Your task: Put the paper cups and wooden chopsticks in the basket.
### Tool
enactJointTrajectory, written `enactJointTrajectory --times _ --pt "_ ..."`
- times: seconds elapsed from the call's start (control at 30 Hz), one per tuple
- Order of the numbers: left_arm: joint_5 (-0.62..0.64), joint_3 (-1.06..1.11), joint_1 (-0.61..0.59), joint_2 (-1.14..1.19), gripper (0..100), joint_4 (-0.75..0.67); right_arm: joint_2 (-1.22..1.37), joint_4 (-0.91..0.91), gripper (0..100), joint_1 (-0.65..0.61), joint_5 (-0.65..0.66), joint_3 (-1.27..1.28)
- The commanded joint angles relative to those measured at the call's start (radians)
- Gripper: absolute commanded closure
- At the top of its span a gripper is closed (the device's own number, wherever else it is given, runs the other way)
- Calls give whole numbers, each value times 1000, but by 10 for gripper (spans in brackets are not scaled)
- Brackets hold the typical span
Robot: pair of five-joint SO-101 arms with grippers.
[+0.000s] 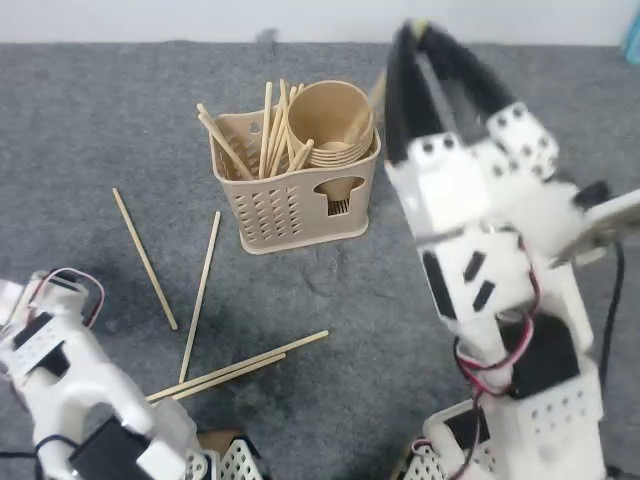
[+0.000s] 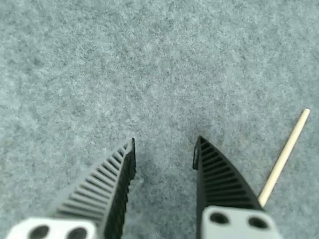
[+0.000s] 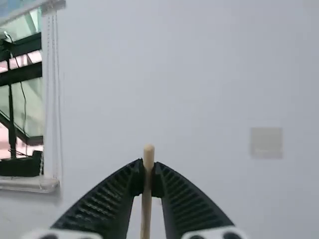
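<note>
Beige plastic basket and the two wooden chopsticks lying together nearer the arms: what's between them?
Nothing; the high view shows bare grey carpet between the basket and that chopstick pair.

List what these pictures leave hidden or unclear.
- High view: the number of paper cups nested in the basket; only stacked rims show.
- Right wrist view: most of the chopstick in the right gripper, cut off by the picture edge.
- Left wrist view: one end of a loose chopstick, behind the left gripper finger.
</note>
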Motion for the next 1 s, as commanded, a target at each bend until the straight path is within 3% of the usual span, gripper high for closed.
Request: enactJointTrajectory --times 0.0,0.17,0.37,0.53,0.77,0.97 --pt "9 -2 -6 -5 819 -28 236 -38 991 -39 -17 -259" --pt "9 -2 -6 -5 819 -28 518 -36 991 -54 -18 -499" --pt "9 -2 -5 -5 819 -28 661 67 991 -70 -37 -523" --pt "9 -2 -3 -5 819 -29 702 62 991 -71 -118 -425" --pt "9 -2 -3 -5 819 -29 682 -24 991 -74 -120 -183" --pt "9 -2 -3 -5 819 -29 598 -127 978 -163 -114 74"
